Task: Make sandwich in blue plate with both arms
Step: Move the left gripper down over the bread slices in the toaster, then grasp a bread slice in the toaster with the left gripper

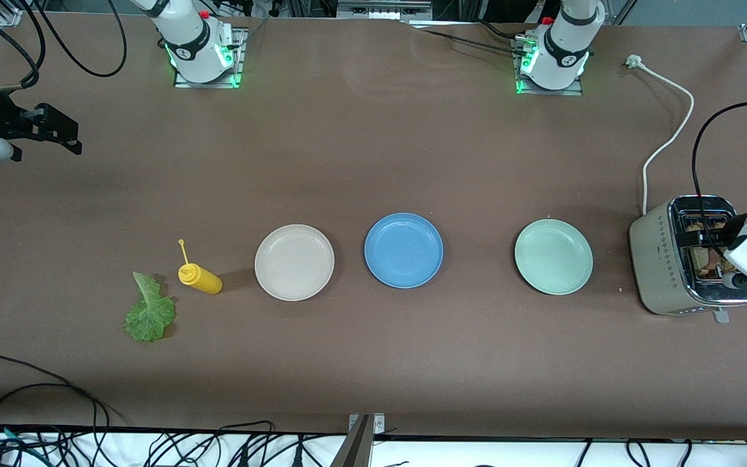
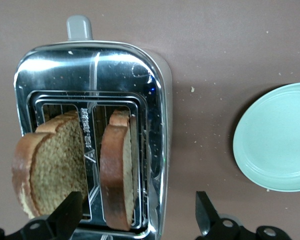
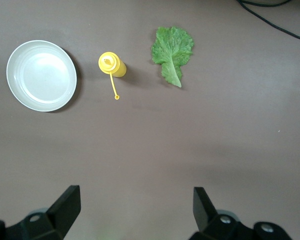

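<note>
Two brown wholemeal bread slices (image 2: 115, 170) standing upright in the chrome toaster (image 1: 685, 266), ready for lifting, left tool (image 2: 135, 212) poised over them with fingers apart; round matte sky-blue plate (image 1: 404, 250) bare mid-surface, awaiting them; right tool (image 3: 135, 207) spread wide, above bare surface near ruffled green lettuce leaf (image 1: 150, 311).

Empty sky-blue plate (image 1: 403, 250) between two other plates; lettuce leaf (image 1: 149, 310) flat near table's right-arm end
</note>
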Robot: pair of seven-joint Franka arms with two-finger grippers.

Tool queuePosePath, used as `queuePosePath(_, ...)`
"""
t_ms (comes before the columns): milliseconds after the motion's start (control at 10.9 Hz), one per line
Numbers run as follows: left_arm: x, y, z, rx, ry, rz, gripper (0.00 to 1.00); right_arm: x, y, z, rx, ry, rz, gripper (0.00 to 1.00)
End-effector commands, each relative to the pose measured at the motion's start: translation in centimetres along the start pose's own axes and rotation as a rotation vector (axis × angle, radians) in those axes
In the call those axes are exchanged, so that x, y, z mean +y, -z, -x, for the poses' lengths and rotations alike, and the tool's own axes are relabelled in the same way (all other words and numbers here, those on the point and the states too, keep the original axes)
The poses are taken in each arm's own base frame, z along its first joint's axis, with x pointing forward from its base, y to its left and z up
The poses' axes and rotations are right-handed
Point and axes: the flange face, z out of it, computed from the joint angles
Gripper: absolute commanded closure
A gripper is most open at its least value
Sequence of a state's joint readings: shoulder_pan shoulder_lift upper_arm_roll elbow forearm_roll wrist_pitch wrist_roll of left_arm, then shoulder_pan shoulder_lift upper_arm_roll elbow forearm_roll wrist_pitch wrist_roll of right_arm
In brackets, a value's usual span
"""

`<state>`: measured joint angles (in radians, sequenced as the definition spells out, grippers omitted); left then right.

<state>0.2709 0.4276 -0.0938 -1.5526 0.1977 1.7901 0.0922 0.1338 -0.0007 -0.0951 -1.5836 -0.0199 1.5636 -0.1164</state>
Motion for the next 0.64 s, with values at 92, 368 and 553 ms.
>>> queuePosePath(92,-2.8,-2.2,-0.4,-0.017,-0.062,0.000,0.42,-0.1,0.6,-0.2,0.009,-0.007,0.008,0.00)
queuePosePath(368,-2.2,-3.0,0.0,-0.047,-0.071,0.007,1.00,0.0,0.5,-0.2,0.006,-0.008,0.008,0.00)
queuePosePath(553,-1.9,-2.5,0.3,-0.057,-0.072,0.007,1.00,0.1,0.5,-0.2,0.008,-0.008,0.008,0.00)
